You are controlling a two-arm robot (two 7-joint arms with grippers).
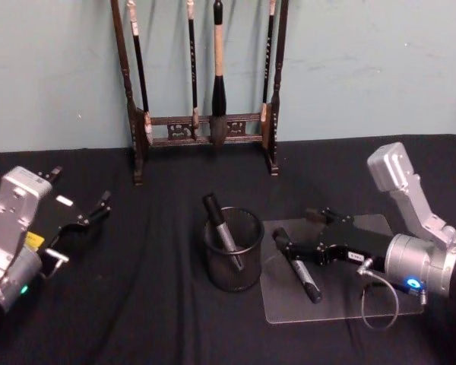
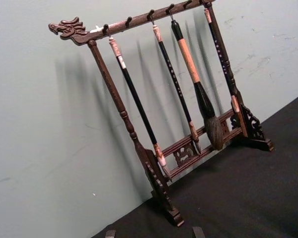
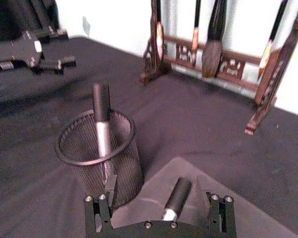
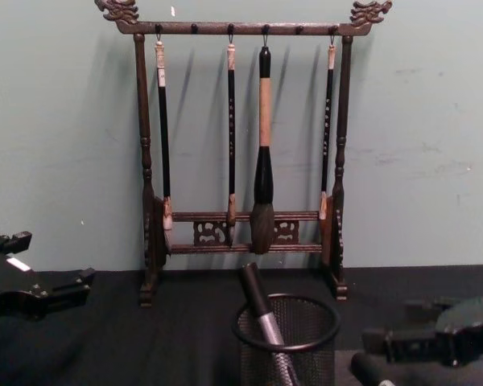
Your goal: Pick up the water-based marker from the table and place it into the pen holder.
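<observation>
My right pincer (image 3: pixel 160 208): spread wide, empty.
Black-capped grey marker (image 3: pixel 178 196) below and ahead of its fingers (image 3: pixel 102 210) on clear sheet (image 1: pixel 349 298) over black cloth (image 1: pixel 137 304); black wire-mesh pen holder (image 3: pixel 125 168) beside; left pincer (image 1: pixel 82 188) open.

This looks like a lab test bench to me. My counter (image 1: pixel 137 304) is draped in black cloth and backs onto a plain, pale blue-green wall (image 1: pixel 365 68). The things on it sit like staged props: a wooden brush rack (image 1: pixel 243 119) at the far edge, a mesh pen holder (image 1: pixel 247 274) in the middle, and a clear plastic mat (image 1: pixel 327 304) to the near right.
</observation>
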